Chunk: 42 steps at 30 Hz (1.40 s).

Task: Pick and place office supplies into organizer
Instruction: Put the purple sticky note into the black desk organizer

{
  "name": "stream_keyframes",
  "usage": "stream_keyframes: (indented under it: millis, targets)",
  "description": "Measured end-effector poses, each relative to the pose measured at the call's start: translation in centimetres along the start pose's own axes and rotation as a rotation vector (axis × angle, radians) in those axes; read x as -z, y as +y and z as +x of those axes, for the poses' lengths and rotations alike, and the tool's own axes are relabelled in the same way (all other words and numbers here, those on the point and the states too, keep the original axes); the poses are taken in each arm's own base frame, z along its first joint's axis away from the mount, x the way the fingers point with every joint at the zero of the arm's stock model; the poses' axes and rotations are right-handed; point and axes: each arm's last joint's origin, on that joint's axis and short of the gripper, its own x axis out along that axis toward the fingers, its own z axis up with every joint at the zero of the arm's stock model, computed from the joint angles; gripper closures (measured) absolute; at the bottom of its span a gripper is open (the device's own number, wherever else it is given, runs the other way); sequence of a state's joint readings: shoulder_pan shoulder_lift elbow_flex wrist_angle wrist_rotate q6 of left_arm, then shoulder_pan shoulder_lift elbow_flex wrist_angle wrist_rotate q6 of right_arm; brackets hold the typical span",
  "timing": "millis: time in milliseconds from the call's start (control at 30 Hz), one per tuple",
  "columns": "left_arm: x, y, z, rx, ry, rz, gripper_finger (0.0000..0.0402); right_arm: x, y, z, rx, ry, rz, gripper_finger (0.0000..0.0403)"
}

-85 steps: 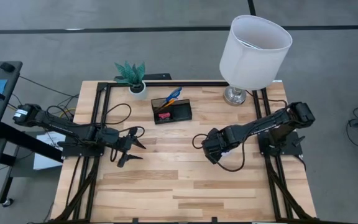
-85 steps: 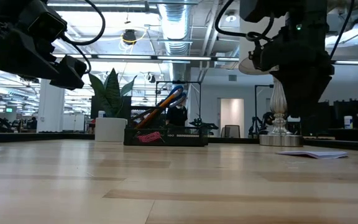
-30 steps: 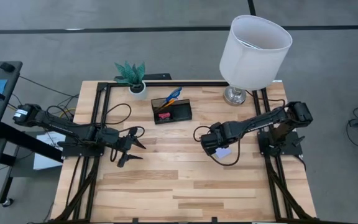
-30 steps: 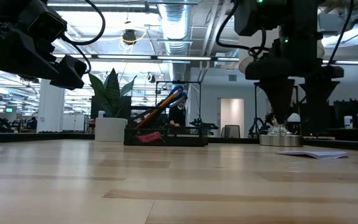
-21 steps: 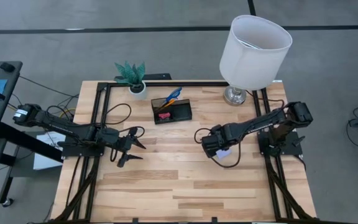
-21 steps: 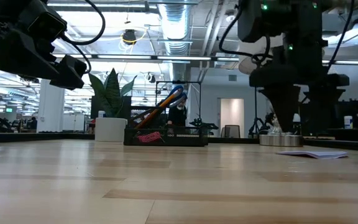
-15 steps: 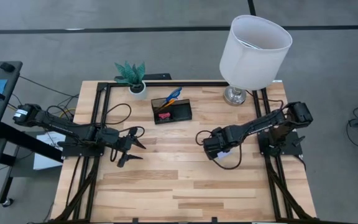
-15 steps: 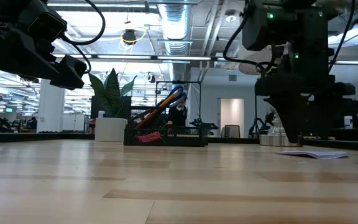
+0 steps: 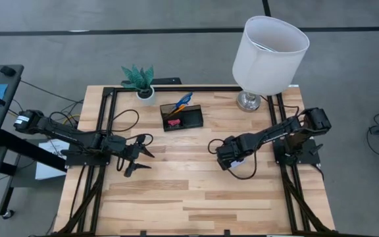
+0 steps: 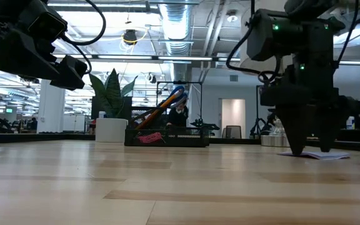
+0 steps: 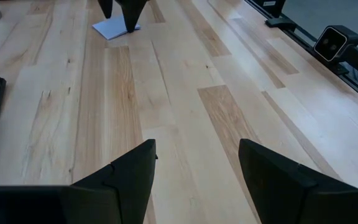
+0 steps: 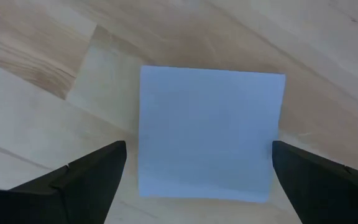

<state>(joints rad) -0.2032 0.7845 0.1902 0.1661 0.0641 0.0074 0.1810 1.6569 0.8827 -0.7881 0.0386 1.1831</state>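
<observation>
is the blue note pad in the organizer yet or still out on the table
Out: the note pad lies flat on the table, between the open right gripper's fingers.

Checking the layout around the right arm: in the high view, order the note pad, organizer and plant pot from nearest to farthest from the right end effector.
1. Note pad, directly under the right end effector.
2. Organizer, up-left, mid-table.
3. Plant pot, far back-left corner.

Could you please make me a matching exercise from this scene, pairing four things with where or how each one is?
Things:
1. note pad
2. scissors
3. left gripper
4. lamp

Places or states:
A. at the table's far right corner
B. open over bare wood, waiting
C. flat on the table between the right gripper's open fingers
D. standing in the organizer

Pairs: 1-C, 2-D, 3-B, 4-A
</observation>
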Motion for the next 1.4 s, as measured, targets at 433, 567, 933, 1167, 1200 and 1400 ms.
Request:
stream_keyframes:
  millis: [433,567,933,1167,1200,1400]
  targets:
    - [0.0,0.0,0.0,0.0,0.001,0.0,0.0178,0.21,-0.37,0.75,-0.016,0.002,0.004,0.0007]
    - [0.0,0.0,0.0,0.0,0.0,0.0,0.0178,0.21,-0.39,0.77,-0.013,0.003,0.011,0.0007]
    - [0.0,0.0,0.0,0.0,0.0,0.0,0.0178,0.23,-0.43,0.8,-0.009,0.004,0.022,0.0007]
    - [0.0,0.0,0.0,0.0,0.0,0.0,0.0178,0.25,-0.45,0.82,-0.006,0.006,0.023,0.0012]
    - [0.0,0.0,0.0,0.0,0.0,0.0,0.0178,0.25,-0.46,0.83,-0.006,0.007,0.028,0.0016]
    - [0.0,0.0,0.0,0.0,0.0,0.0,0.0178,0.26,-0.46,0.86,-0.007,0.011,0.043,0.008]
